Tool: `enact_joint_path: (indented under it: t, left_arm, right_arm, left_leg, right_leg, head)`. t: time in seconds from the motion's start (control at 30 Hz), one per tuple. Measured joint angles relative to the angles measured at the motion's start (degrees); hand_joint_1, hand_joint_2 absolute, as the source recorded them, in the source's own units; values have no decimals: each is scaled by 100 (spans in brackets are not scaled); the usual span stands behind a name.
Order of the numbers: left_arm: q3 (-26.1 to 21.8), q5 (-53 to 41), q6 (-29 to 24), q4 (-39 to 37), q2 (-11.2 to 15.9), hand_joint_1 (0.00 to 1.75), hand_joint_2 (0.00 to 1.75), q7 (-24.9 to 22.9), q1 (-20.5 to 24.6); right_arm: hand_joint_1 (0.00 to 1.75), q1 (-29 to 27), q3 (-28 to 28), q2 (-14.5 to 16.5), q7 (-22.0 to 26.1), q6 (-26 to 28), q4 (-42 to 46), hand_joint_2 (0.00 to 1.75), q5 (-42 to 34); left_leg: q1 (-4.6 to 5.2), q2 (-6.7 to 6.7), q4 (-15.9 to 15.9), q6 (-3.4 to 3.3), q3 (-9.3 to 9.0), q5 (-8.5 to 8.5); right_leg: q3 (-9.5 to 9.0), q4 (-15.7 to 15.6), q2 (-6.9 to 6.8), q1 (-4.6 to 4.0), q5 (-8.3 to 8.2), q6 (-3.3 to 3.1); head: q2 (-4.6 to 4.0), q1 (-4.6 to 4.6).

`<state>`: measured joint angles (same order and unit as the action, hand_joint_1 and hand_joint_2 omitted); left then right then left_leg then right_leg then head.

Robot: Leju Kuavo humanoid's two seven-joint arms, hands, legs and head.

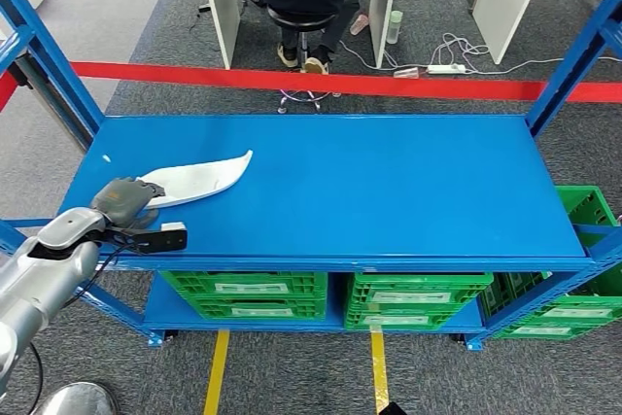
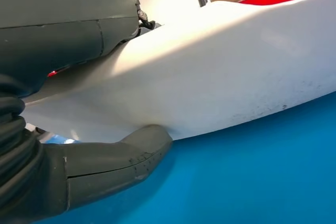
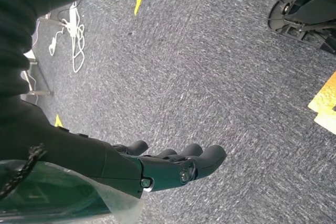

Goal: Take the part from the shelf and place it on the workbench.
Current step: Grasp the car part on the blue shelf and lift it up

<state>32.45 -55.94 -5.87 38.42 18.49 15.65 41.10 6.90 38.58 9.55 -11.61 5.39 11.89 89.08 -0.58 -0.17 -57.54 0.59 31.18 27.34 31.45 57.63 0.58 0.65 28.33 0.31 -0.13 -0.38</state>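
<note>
Blue steel shelf deck (image 1: 352, 191): broad, flat, glossy, spanning the head view. Green slotted plastic crates (image 1: 249, 291) sit on the tier beneath; red barrier tape (image 1: 366, 83) runs behind the deck at 12 o'clock.

Long curved white plastic part (image 1: 196, 180): lies flat on the deck at about 9 o'clock, pointed tip toward 1 o'clock, blunt end under the hand.

Left hand (image 1: 126, 201): arm enters from 7 o'clock, forearm low and nearly level with the deck edge. In the left wrist view the thumb (image 2: 118, 158) sits under the part's lower edge and the fingers (image 2: 71, 22) lie over its top face, so the fingers are closed around the part's blunt end. The part appears not yet lifted.

Right hand (image 3: 170, 169): hangs over grey carpet, fingers extended and slightly apart, holding nothing.

Risk, judged: grasp is at one end of a long, smooth part. On lifting, the free tip may droop, pivot in the hand, or drag the deck and slip out.
</note>
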Motion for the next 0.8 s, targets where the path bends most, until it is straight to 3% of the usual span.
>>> enact_joint_path:
  t: [0.53,0.63,0.8]
  left_arm:
    - [-246,342,-474,21,-211,175,175,-49,-190]
    - [-552,853,-634,159,-405,175,175,11,-348]
    - [-1328,2352,-612,731,-976,175,175,179,-720]
  right_arm:
    - [0,-5,0,0,-1,38,0,175,-47]
    - [0,-11,1,0,-2,67,0,175,-105]
    - [0,-42,8,0,-2,176,0,175,-207]
  left_leg:
    - [0,0,0,0,1,0]
    - [1,-1,-1,0,3,0]
    - [5,0,-3,-1,11,1]
  right_leg:
    - [3,0,0,1,0,1]
    - [6,-1,-2,1,-1,1]
    - [11,-1,1,6,-3,5]
  head:
    - [0,-2]
    - [0,-1]
    - [0,-1]
